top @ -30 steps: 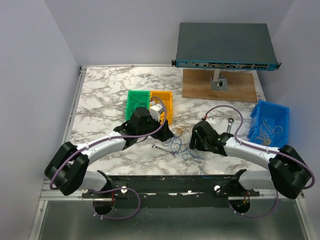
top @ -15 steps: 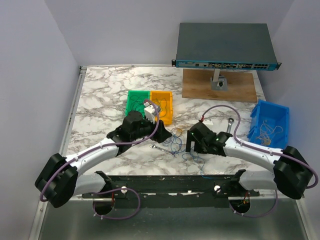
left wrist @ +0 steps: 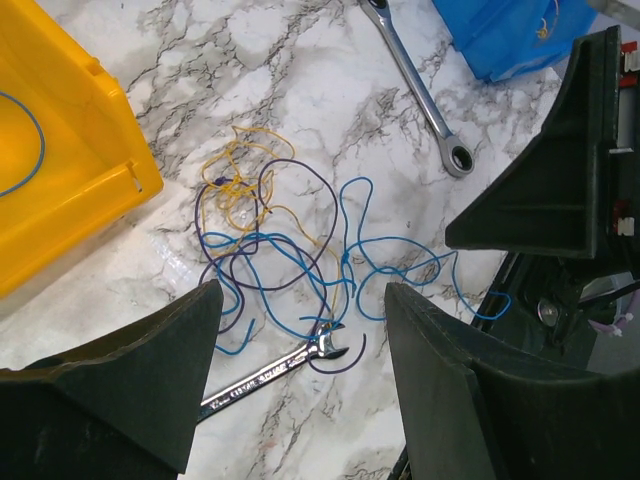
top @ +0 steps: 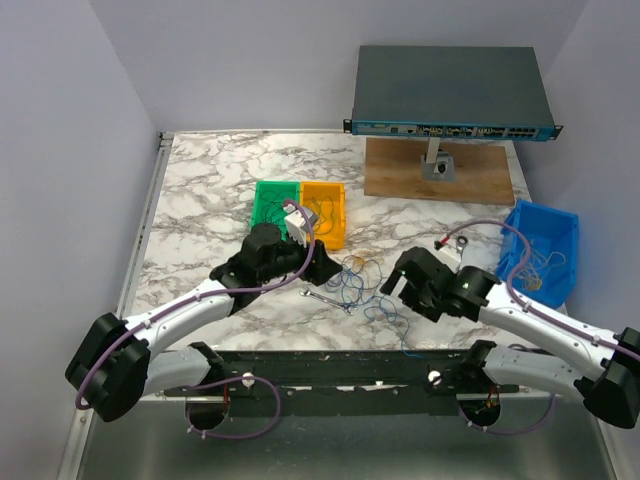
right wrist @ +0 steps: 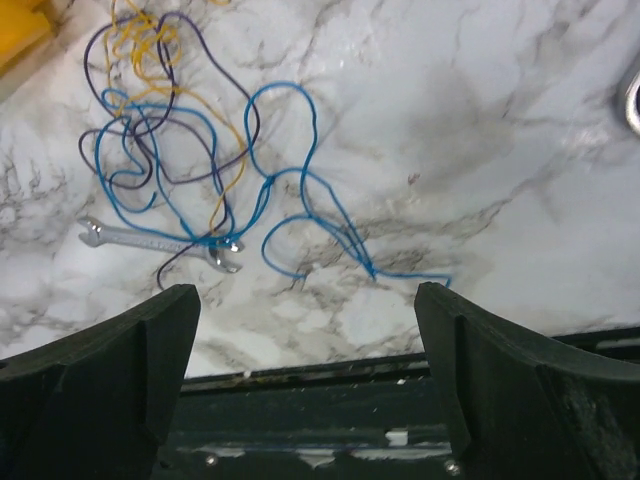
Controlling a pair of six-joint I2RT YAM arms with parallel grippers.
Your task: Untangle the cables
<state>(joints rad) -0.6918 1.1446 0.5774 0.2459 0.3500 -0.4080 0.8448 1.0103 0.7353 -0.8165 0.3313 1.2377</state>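
As both jaws gape, the cables (left wrist: 300,265) lie ahead (untouched).

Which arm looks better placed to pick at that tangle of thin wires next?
Probably the left. The left fingers, open, frame the thick of the cables in their wrist view; the right fingers, also open, frame only a loose blue loop, the tangle off to one side.

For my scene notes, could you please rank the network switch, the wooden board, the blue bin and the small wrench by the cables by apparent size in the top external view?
1. network switch, raised nearer the camera
2. wooden board, partly under the switch
3. blue bin, partly behind the right arm
4. small wrench
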